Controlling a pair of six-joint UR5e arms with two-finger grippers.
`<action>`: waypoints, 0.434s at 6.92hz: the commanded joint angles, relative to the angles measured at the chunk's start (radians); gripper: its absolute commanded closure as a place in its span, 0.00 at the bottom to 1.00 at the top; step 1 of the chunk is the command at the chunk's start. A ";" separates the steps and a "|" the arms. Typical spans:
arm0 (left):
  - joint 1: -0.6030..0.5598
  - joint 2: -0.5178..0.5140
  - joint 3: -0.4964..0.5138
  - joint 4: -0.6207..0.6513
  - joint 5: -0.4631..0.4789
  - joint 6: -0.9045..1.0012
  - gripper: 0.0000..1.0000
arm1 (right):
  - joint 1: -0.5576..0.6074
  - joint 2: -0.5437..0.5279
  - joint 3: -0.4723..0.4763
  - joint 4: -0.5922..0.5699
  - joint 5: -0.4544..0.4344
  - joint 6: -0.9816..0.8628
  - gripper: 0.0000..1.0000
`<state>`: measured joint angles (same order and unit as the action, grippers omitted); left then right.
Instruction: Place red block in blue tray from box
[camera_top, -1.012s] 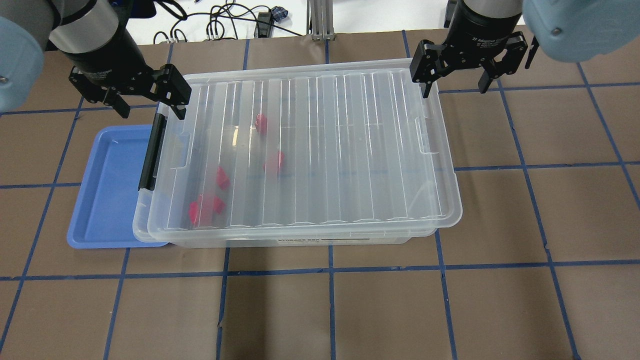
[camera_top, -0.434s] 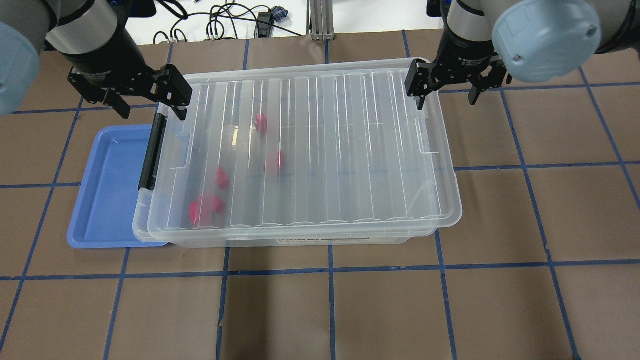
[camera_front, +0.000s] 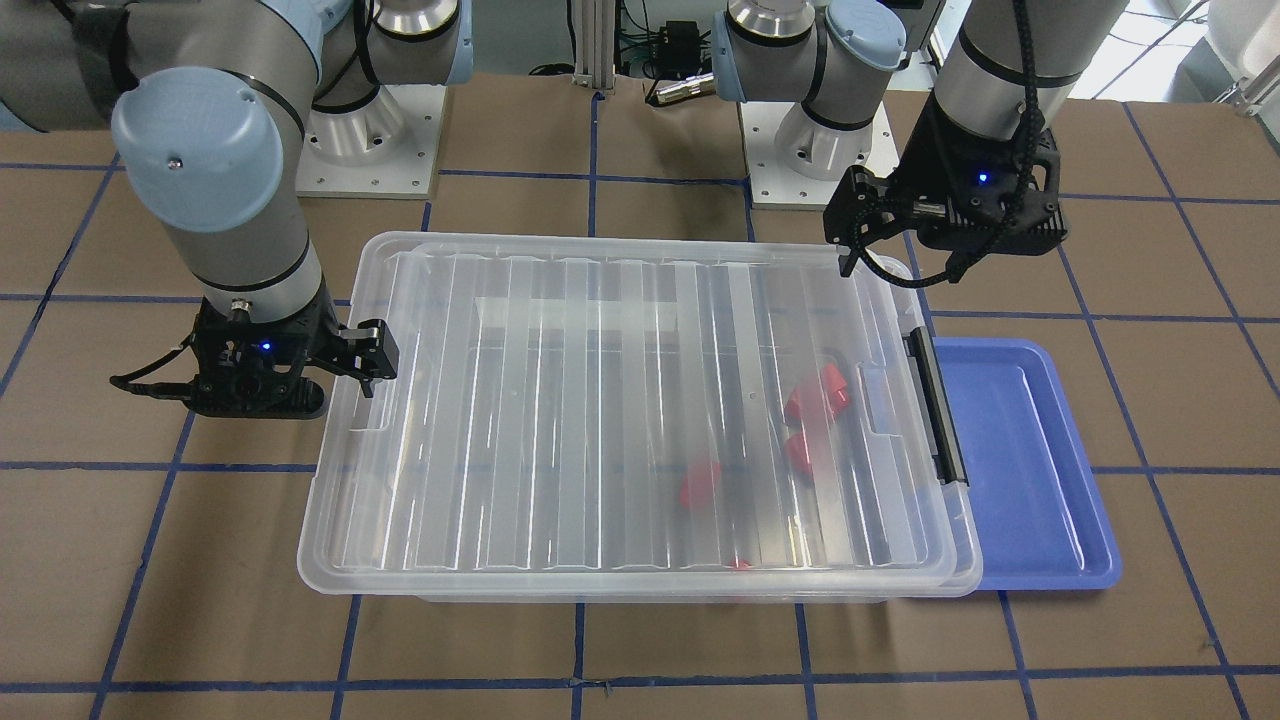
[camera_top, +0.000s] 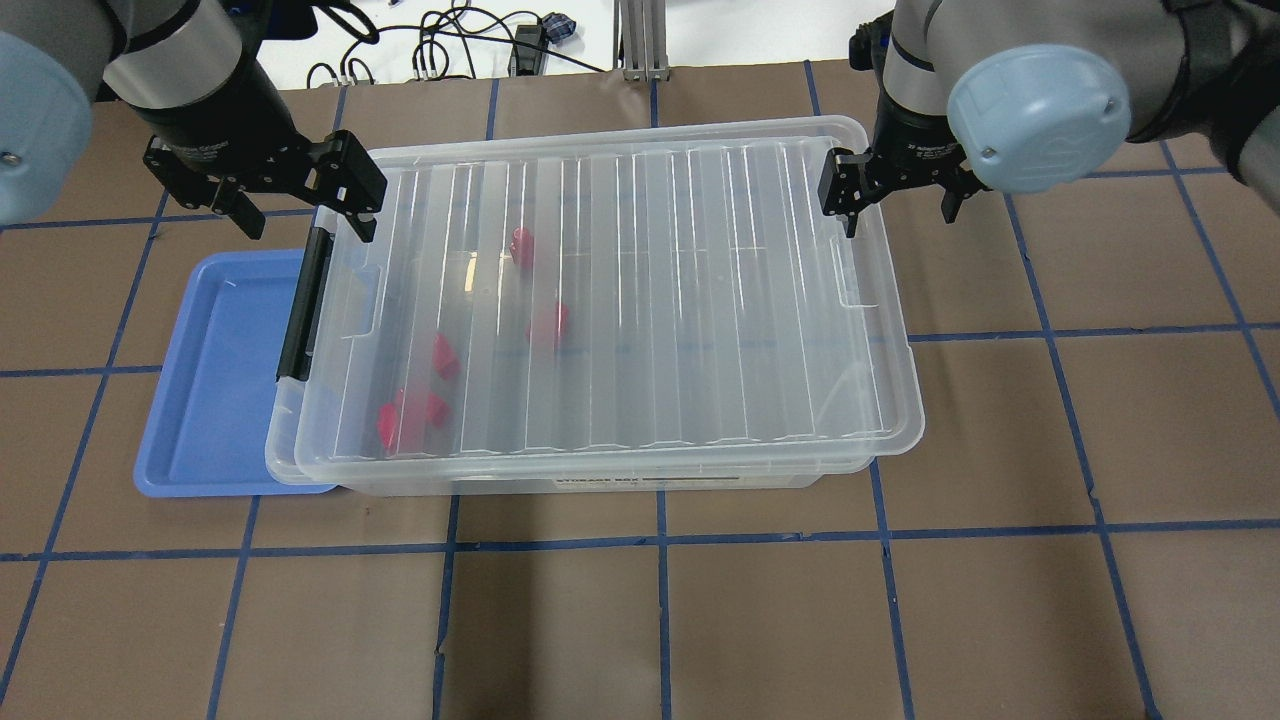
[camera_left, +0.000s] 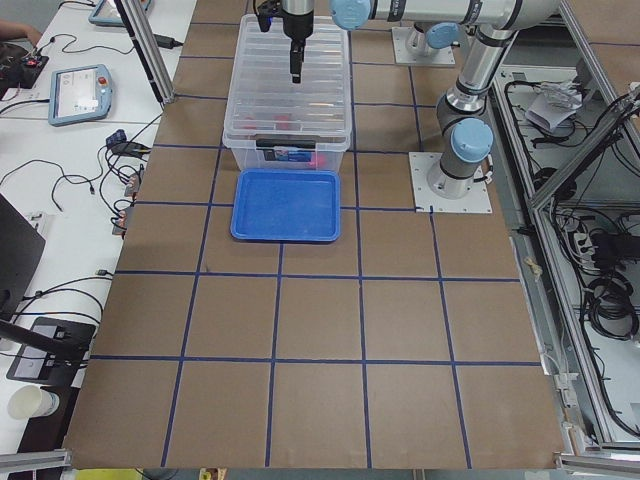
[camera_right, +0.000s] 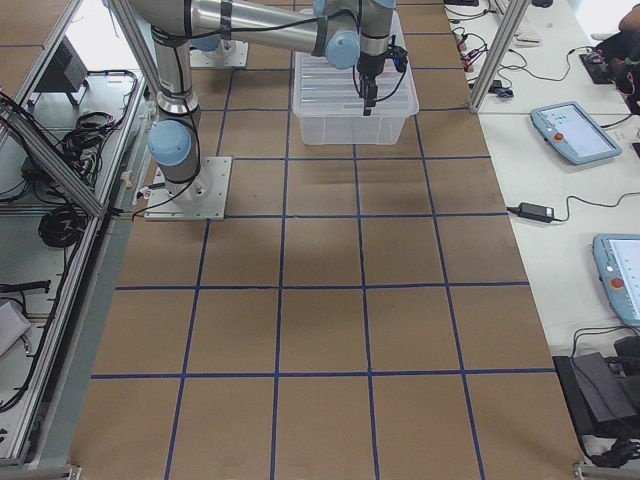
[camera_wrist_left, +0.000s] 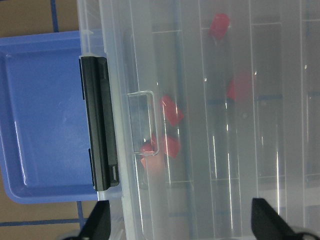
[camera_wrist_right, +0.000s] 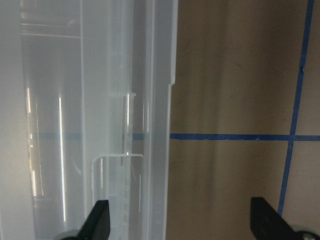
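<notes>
The box (camera_top: 700, 300) is a clear bin with its ribbed lid on and a black latch (camera_top: 300, 305) at its left end. Several red blocks (camera_top: 445, 355) lie inside, seen through the lid and also in the left wrist view (camera_wrist_left: 171, 110). The blue tray (camera_top: 215, 380) sits against the latch end, partly under the box rim. My left gripper (camera_top: 305, 215) is open and empty above the box, straddling the middle of the latch end. My right gripper (camera_top: 898, 205) is open and empty, straddling the lid's right edge (camera_wrist_right: 155, 100) near its middle.
The table is brown with blue tape lines (camera_top: 660, 540). Cables (camera_top: 450, 50) lie beyond its far edge. Both arm bases (camera_front: 370, 130) stand behind the box. A white table with tablets (camera_right: 570, 130) runs along the long side opposite the arm bases.
My right gripper has come down and slightly inward to the lid's right edge, its elbow swinging into view. My left gripper has hardly moved. The box, blocks and tray stay put.
</notes>
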<state>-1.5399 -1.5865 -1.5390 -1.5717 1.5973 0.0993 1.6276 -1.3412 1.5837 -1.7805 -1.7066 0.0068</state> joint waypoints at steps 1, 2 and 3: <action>-0.008 0.006 -0.004 -0.002 0.001 0.000 0.00 | 0.000 0.008 0.018 -0.003 -0.010 -0.011 0.00; -0.012 0.014 -0.012 -0.005 0.001 0.000 0.00 | 0.000 0.008 0.025 -0.003 -0.025 -0.016 0.00; -0.028 0.026 -0.006 -0.016 0.000 0.000 0.00 | 0.000 0.008 0.038 -0.005 -0.045 -0.024 0.00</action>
<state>-1.5543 -1.5722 -1.5464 -1.5786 1.5980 0.0997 1.6275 -1.3337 1.6091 -1.7844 -1.7319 -0.0086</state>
